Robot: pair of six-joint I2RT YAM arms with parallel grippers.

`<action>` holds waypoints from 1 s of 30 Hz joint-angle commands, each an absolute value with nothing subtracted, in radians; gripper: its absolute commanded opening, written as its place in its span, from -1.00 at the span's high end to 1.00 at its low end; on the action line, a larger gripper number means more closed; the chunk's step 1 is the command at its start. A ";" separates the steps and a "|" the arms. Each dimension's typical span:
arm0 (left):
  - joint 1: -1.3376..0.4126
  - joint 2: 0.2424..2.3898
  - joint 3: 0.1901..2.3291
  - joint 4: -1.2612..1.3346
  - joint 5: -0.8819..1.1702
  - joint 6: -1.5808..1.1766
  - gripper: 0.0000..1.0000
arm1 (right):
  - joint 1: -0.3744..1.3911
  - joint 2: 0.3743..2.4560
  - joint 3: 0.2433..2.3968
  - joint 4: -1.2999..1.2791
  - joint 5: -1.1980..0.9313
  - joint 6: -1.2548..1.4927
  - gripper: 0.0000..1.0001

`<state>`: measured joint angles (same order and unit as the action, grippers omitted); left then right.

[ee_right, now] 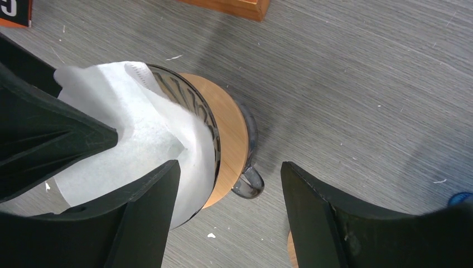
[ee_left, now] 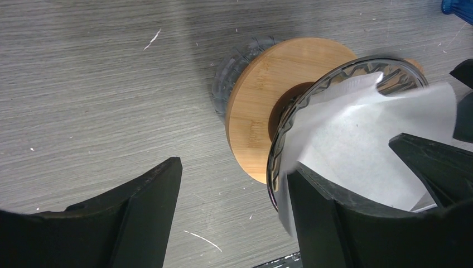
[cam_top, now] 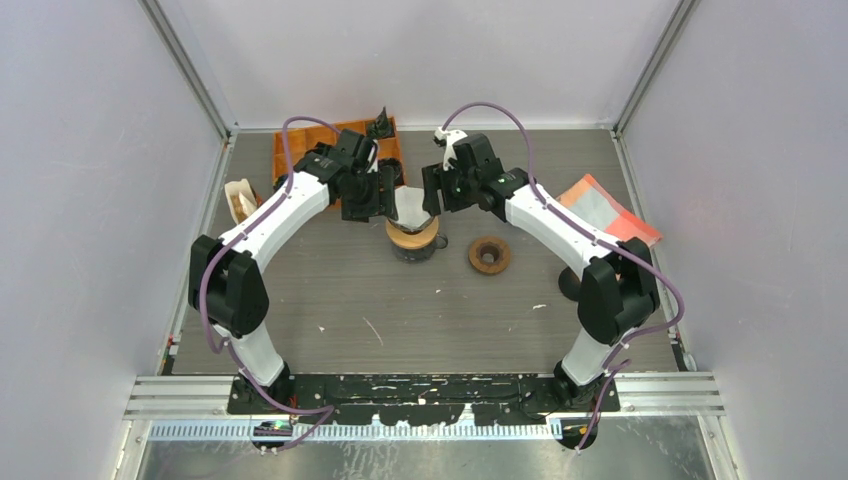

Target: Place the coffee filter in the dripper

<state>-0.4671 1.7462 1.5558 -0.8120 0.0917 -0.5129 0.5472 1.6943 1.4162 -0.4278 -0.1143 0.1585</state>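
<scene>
A glass dripper (cam_top: 413,240) with a wooden collar stands mid-table, and the white coffee filter (cam_top: 411,207) sits in its cone, with its top edge above the rim. My left gripper (cam_top: 372,195) hangs open at the dripper's left. In the left wrist view the left gripper (ee_left: 234,167) has one finger (ee_left: 334,218) against the filter (ee_left: 357,128) at the glass rim (ee_left: 279,139). My right gripper (cam_top: 441,190) is open on the other side. In the right wrist view the right gripper (ee_right: 230,164) has one finger (ee_right: 139,218) over the filter (ee_right: 139,128), the other beyond the dripper's handle (ee_right: 249,182).
An orange tray (cam_top: 300,150) lies at the back left. A small holder (cam_top: 240,198) stands at the left wall. A wooden ring (cam_top: 489,255) lies right of the dripper. An orange and white pack (cam_top: 605,210) lies at the right.
</scene>
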 commanded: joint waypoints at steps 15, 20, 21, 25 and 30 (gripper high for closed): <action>-0.463 1.655 1.589 -0.792 0.115 -0.511 -0.53 | 0.545 1.607 1.468 -0.397 -0.138 0.167 -0.49; -0.464 1.607 1.589 -0.797 0.093 -0.509 -0.59 | 0.545 1.569 1.460 -0.398 -0.122 0.156 -0.52; -0.464 1.594 1.587 -0.799 0.083 -0.507 -0.60 | 0.545 1.558 1.456 -0.400 -0.116 0.152 -0.53; -0.463 1.512 1.561 -0.802 0.030 -0.493 -0.67 | 0.543 1.499 1.435 -0.409 -0.071 0.141 -0.57; -0.464 1.396 1.499 -0.797 -0.061 -0.455 -0.77 | 0.539 1.403 1.377 -0.425 -0.001 0.138 -0.60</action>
<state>-0.4667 1.5085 1.5337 -0.8177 0.0311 -0.4999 0.5453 1.5093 1.4048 -0.4389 -0.0734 0.1516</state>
